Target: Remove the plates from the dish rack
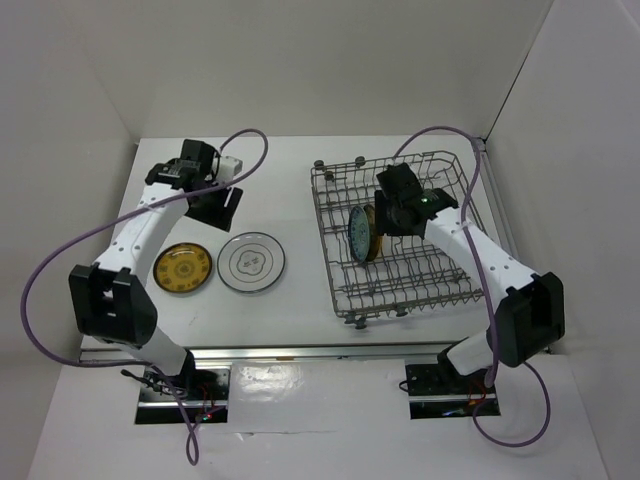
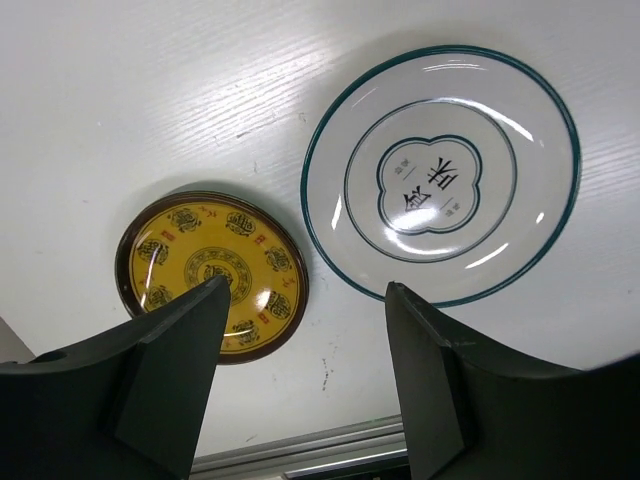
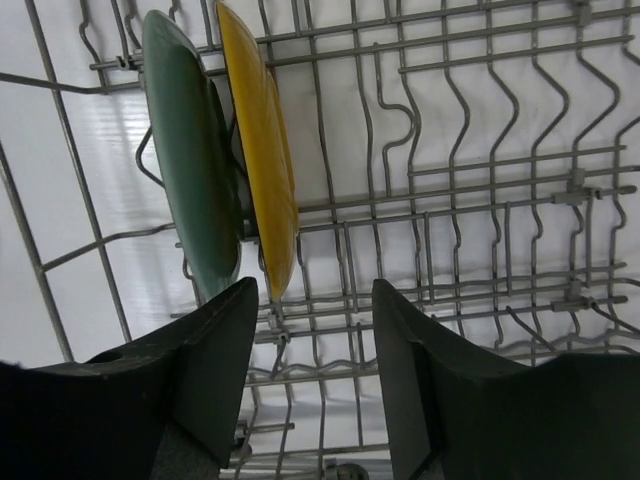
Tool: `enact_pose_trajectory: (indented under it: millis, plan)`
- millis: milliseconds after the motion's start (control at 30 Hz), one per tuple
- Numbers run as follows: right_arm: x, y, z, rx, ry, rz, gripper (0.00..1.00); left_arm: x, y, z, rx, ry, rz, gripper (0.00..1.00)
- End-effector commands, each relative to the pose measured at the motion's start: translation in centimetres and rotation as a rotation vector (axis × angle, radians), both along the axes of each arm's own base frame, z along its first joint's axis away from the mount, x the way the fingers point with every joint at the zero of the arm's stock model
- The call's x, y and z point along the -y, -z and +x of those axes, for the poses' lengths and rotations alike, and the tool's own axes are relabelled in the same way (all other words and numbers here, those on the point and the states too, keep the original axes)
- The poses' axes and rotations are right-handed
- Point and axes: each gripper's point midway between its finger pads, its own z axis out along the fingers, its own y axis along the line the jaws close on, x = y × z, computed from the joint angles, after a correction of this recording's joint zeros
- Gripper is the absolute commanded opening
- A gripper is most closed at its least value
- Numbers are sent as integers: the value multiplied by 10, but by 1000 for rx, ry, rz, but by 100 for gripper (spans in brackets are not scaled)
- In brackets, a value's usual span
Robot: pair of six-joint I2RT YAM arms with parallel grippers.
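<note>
Plates are kept upright, side by side, in the dish rack (image 1: 400, 282) at the desk's (image 1: 300, 312) right: a teal plate (image 3: 190, 160) and a yellow plate (image 3: 262, 150). The right gripper (image 3: 313, 295) is held just beside them, jaws parted and empty. A yellow-brown plate (image 1: 182, 269) and a white plate (image 1: 251, 262) are laid flat left of the rack, below the left gripper (image 2: 305, 300), which is spread wide and empty.

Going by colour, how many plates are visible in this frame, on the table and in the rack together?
Yellow plates: 2, the flat yellow plate and the racked yellow plate
White plate: 1
Teal plate: 1
Total: 4 plates
</note>
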Motion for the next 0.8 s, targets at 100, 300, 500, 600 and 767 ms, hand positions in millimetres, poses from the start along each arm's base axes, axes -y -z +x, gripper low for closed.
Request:
enact_pose_trajectory:
  millis: [100,300,500,600,767]
  plan:
    - [-18,23,29,32,-45,50,55,1,-33,-20,67,9,-35,77]
    - [-24,56,40,-29,-36,31,46,-1,-44,-30,127,26,-35,78]
    - [-17,40,50,6,18,3,13,-1,-55,-33,162,26,-39,78]
    - [-5,8,54,65,51,-40,0,1,-58,-35,169,33,-52,78]
    - [26,-64,57,186,141,-144,0,2,-60,-35,170,38,-60,78]
